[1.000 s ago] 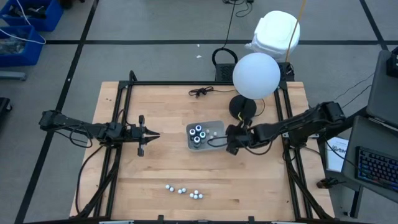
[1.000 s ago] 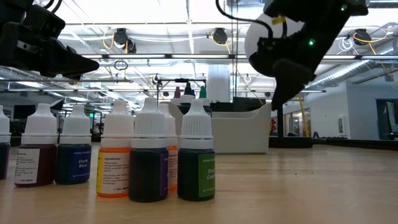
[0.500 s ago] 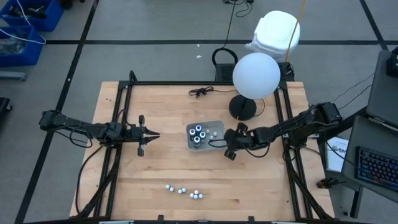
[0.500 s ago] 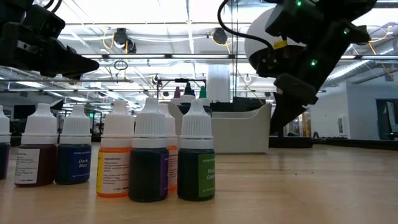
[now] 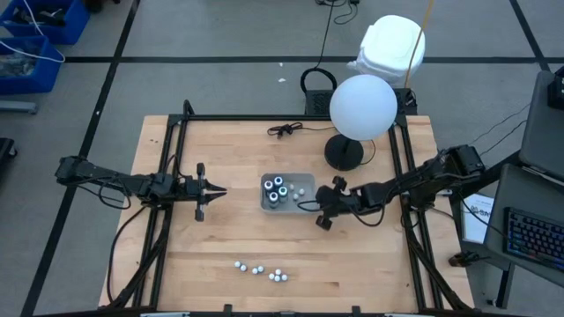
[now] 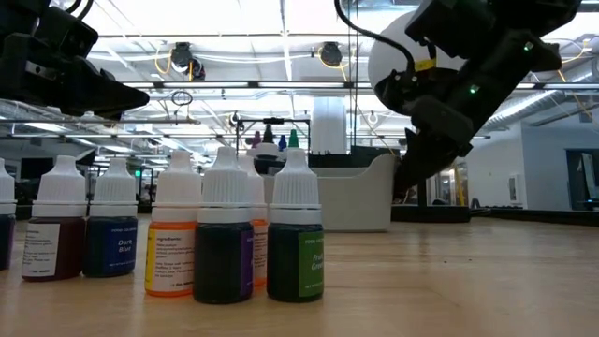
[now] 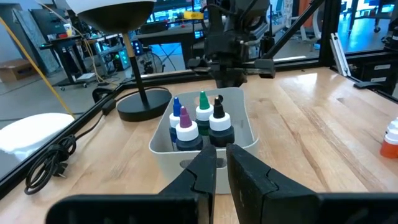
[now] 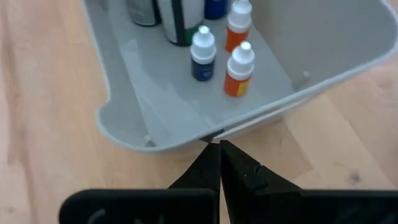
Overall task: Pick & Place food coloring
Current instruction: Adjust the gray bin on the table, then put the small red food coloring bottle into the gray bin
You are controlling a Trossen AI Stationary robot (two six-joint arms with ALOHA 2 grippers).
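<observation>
From my station I see the right gripper (image 5: 317,206) low at the grey tray (image 5: 306,176), on its right edge near the middle of the counter (image 5: 229,229). In the right wrist view its fingers (image 8: 233,167) are pressed together with no gap, their tips touching the tray's (image 8: 124,134) rim; I cannot tell whether they pinch the rim itself.

Inside the tray stand four dark food coloring bottles (image 5: 277,189), clustered toward its left end. The left wrist view shows their tops as blue, purple, green and black nozzles (image 7: 198,121). Beside them in the tray sit three tiny white-capped bottles (image 8: 224,46), two orange and one dark blue.

More of the tiny bottles (image 5: 260,270) stand in a loose row near the counter's front edge, well apart from the tray. The low view shows them close up (image 6: 225,248): dark red, dark blue, orange, a very dark one and green, all upright.

The left gripper (image 5: 215,190) hovers left of the tray, pointing at it, fingers (image 7: 245,171) nearly together with only a slim gap and nothing between them.

A lamp with a round white shade (image 5: 362,106) stands behind the tray on a black base.
</observation>
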